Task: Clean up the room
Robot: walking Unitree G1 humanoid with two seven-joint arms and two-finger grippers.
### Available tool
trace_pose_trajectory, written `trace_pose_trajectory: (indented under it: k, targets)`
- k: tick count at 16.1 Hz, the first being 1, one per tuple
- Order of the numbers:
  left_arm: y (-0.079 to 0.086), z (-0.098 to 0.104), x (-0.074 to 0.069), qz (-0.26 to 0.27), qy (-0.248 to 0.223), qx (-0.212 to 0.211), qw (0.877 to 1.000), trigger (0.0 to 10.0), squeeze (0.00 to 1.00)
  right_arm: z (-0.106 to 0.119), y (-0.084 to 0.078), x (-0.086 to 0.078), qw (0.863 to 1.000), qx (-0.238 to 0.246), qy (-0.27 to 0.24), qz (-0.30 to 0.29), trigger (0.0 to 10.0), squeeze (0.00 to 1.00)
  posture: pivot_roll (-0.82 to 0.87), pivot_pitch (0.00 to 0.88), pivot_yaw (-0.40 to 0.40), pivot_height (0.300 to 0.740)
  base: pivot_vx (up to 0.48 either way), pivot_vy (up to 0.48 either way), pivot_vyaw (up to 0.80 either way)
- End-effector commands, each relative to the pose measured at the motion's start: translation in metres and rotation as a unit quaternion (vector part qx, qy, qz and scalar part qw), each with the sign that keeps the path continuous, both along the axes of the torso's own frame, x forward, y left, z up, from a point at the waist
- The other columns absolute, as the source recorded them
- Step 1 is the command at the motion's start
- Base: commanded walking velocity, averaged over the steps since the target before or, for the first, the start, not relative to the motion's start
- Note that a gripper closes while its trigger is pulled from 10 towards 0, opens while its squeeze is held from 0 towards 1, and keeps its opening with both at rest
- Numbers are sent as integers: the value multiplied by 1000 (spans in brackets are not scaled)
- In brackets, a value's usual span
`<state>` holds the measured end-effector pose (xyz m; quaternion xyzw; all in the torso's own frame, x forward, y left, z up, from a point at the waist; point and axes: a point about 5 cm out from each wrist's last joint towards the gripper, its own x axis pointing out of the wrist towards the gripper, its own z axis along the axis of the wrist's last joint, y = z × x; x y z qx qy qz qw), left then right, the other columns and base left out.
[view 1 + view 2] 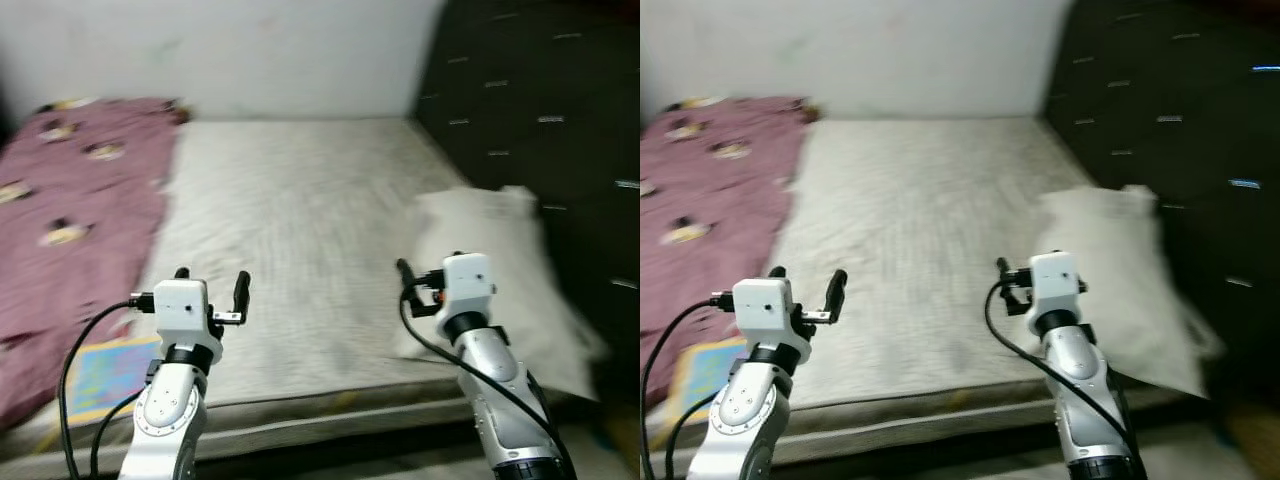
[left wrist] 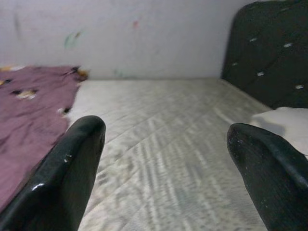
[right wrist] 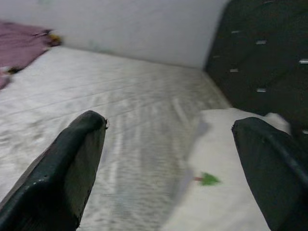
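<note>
I have both arms raised over the near edge of the bare pale quilted mattress point(image 1: 300, 220). My left gripper point(image 1: 210, 285) is spread wide and holds nothing; open mattress stretches ahead of it to the white wall point(image 1: 250, 50). The crumpled maroon patterned blanket point(image 1: 70, 200) lies off its left side. My right gripper point(image 3: 168, 159) is also wide and empty, with the white pillow point(image 1: 500, 270) just ahead and to its right, lying against the black tufted headboard point(image 1: 540, 100).

Dark tufted headboard point(image 1: 540, 110) on right; pale wall point(image 1: 250, 50) behind bed.
</note>
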<state>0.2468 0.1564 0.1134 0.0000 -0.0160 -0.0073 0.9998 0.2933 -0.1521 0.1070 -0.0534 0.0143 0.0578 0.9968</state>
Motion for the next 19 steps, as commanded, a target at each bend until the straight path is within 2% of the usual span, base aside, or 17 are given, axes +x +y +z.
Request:
trace_pose_trajectory:
  k: [1,5,11,19]
  targets:
    - [4,2,0,6,-4,8,1000,10000,0,3,9,2,1000,4,-6,14,10000,0,-40,0,-38,740,0,-322,0]
    - [2,2,1,8,-7,9,1000,10000,0,2,9,2,1000,3,-6,16,10000,0,-41,0,-37,740,0,-301,0]
    - [0,4,0,-13,-19,7,1000,10000,0,3,11,1,1000,-5,-11,21,10000,0,-45,0,-35,740,0,0,0]
    - [-3,4,0,-27,-21,3,999,10000,0,3,12,2,1000,-6,-12,25,10000,0,-46,0,-36,740,344,0,61]
